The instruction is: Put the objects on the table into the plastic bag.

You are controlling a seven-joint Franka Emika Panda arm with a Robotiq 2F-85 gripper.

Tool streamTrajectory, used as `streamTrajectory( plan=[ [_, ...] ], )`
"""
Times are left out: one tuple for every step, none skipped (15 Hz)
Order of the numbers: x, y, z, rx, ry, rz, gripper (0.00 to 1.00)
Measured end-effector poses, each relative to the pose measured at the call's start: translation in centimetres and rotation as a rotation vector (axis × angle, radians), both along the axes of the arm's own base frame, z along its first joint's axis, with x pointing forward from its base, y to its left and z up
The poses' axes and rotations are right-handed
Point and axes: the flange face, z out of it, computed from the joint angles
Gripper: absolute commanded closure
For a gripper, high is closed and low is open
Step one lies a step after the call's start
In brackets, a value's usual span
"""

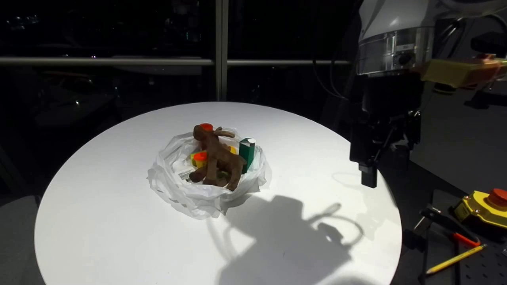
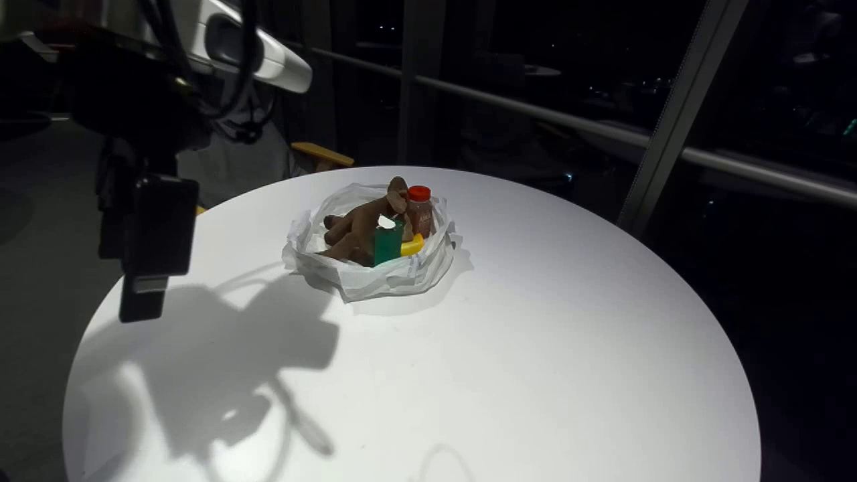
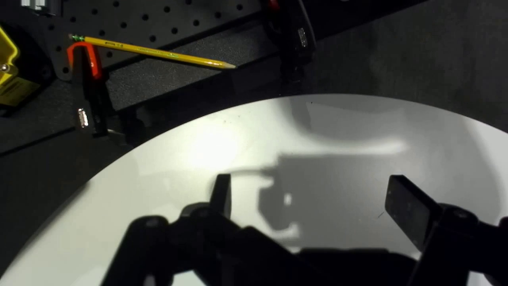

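On the round white table [image 1: 99, 221] the white plastic bag [image 1: 160, 176] lies spread with its rim crumpled outward. Inside it, a brown plush animal [image 1: 222, 158] leans over the other objects. A green bottle [image 2: 387, 242] with a white top stands beside the animal. The red-capped bottle [image 2: 420, 213], a yellow-orange cup [image 1: 200, 159] and a yellow piece [image 2: 412, 246] are also within the bag's rim, partly covered. My gripper [image 3: 309, 186] hangs above the table near its edge, away from the bag. Its fingers stand wide apart with only tabletop and shadow behind the gap.
Past the table's edge, a dark perforated bench carries a yellow pencil [image 3: 154, 51], a clamp with an orange handle [image 3: 95, 63] and a yellow box with a red button [image 1: 485, 208]. A wooden chair arm [image 2: 321, 154] shows behind the table. Windows with a metal rail [image 1: 107, 61] stand beyond.
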Motion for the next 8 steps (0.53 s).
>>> streamTrajectory(
  plan=[
    [-0.9,0.3,0.7,-0.001,-0.017,0.011,0.0],
    [-1.7,0.5,1.4,-0.001,-0.038,0.025,0.0],
    [-2.5,0.8,2.1,-0.002,-0.061,0.043,0.0],
    [-3.2,1.0,2.6,-0.005,-0.087,0.065,0.0],
    [-3.9,1.1,2.9,-0.008,-0.106,0.08,0.0],
    [-4.3,1.1,3.1,-0.01,-0.117,0.088,0.0],
    [-4.6,1.0,3.2,-0.011,-0.125,0.093,0.0],
    [-4.7,1.0,3.2,-0.011,-0.128,0.095,0.0]
  ],
)
